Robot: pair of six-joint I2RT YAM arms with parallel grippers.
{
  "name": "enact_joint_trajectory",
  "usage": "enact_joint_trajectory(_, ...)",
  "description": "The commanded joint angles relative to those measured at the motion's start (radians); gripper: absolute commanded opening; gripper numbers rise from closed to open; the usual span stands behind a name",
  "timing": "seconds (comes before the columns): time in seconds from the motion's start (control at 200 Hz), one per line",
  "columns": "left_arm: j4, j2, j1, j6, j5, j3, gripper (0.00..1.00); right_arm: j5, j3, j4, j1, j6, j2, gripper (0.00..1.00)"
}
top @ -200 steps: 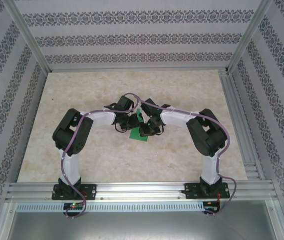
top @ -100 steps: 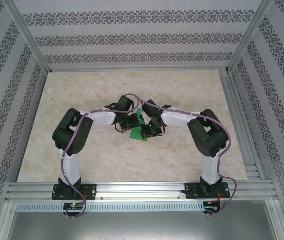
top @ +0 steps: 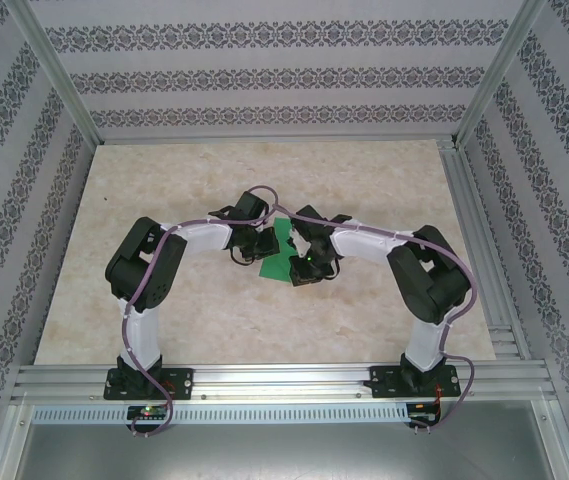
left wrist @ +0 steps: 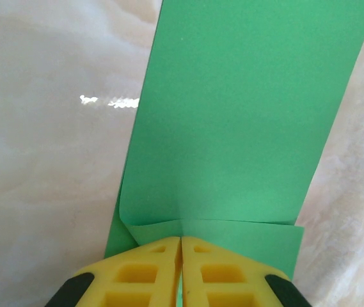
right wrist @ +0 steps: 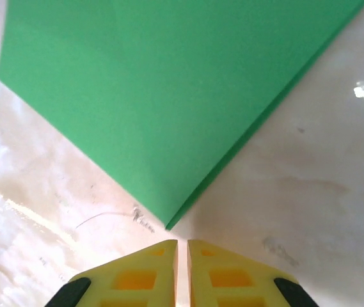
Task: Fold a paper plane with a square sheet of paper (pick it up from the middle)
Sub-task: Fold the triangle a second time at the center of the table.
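The square sheet of paper (top: 280, 260) lies folded into a long green strip on the marble table, between the two wrists. In the left wrist view the sheet (left wrist: 245, 115) stretches away from me, with an upper layer ending at a cross fold just ahead of the fingers. My left gripper (left wrist: 182, 240) is shut, its yellow tips over the sheet's near edge, and it sits at the sheet's left side (top: 257, 245). My right gripper (right wrist: 182, 243) is slightly open with nothing in it. It stands just short of a folded corner of the sheet (right wrist: 156, 83), by the sheet's near end (top: 307, 268).
The beige marble table (top: 164, 190) has open room all round the paper. Patterned walls close off the left, back and right. An aluminium rail (top: 284, 378) carrying both arm bases runs along the near edge, and a rail (top: 479, 250) lines the right side.
My right gripper has slid off the paper toward the near right, uncovering more green, and the right elbow has swung outward. The left arm has stayed put.
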Motion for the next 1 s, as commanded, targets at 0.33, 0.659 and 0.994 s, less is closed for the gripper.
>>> enact_joint_trajectory(0.33,-0.073,0.037,-0.015,0.003,-0.055,-0.040,0.11,-0.055,0.100,0.128,-0.008,0.064,0.053,0.14)
enact_joint_trajectory(0.659,-0.065,0.035,-0.015,-0.001,-0.051,-0.046,0.11,-0.063,0.116,0.141,-0.004,0.076,0.128,0.14)
enact_joint_trajectory(0.994,-0.062,0.038,-0.015,-0.006,-0.056,-0.050,0.11,-0.080,0.059,0.060,-0.001,0.021,0.113,0.14)
